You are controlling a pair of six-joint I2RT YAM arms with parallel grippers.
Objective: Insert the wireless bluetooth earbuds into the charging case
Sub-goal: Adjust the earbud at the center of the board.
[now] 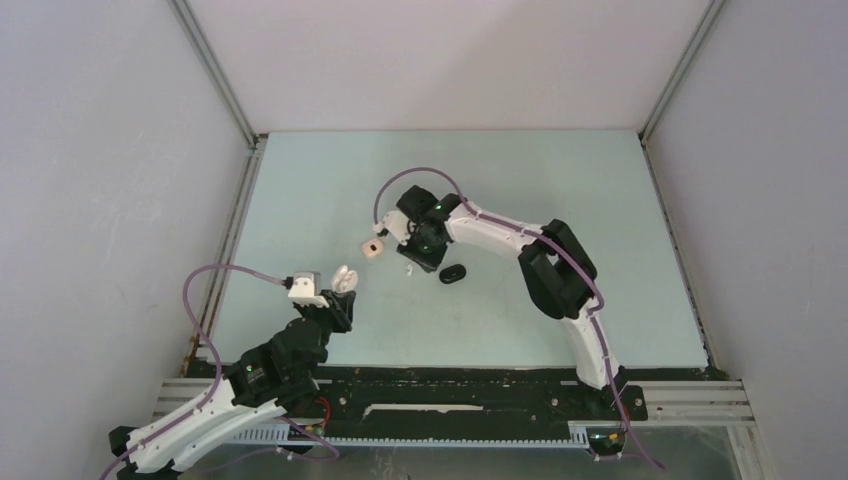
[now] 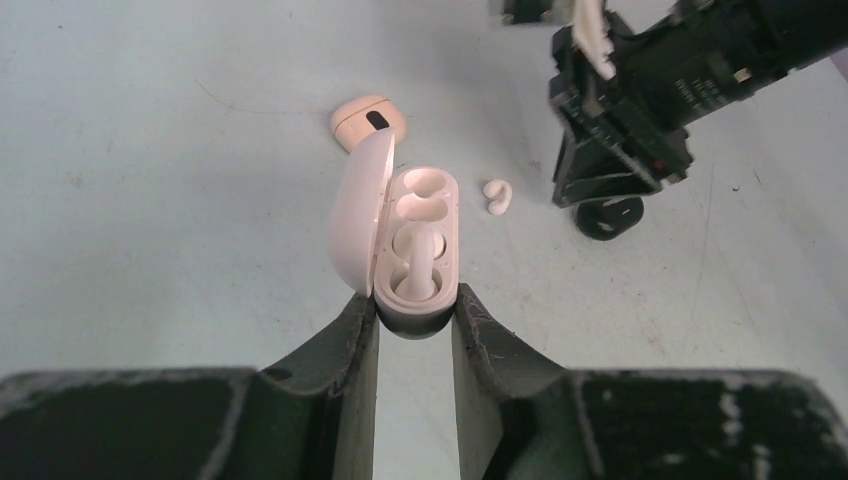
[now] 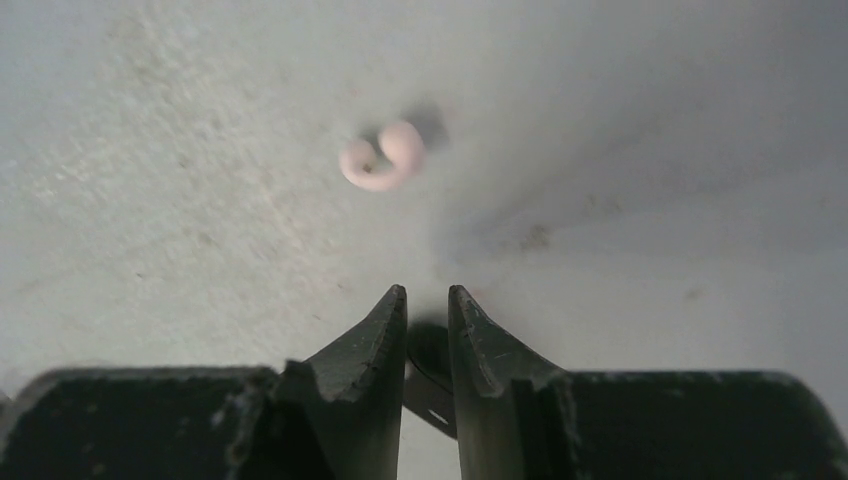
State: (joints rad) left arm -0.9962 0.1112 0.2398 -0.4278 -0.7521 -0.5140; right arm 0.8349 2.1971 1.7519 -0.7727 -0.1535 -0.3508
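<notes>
My left gripper [image 2: 415,300] is shut on the lower end of an open pale pink charging case [image 2: 432,215] and holds it up with its lid swung left. One earbud [image 2: 415,268] sits in the case. The case also shows in the top view [image 1: 345,277]. A loose pale pink earbud [image 3: 382,157] lies on the table ahead of my right gripper [image 3: 428,292]. That gripper's fingers are only narrowly apart and hold nothing. The loose earbud also shows in the left wrist view [image 2: 497,195], between the held case and the right gripper [image 2: 600,150].
A shut black case [image 1: 453,272] lies just right of the right gripper, partly under it in the left wrist view [image 2: 610,215]. A shut pink case [image 1: 372,247] lies left of the right gripper, beyond the held case [image 2: 368,118]. Walls enclose the table [image 1: 560,180].
</notes>
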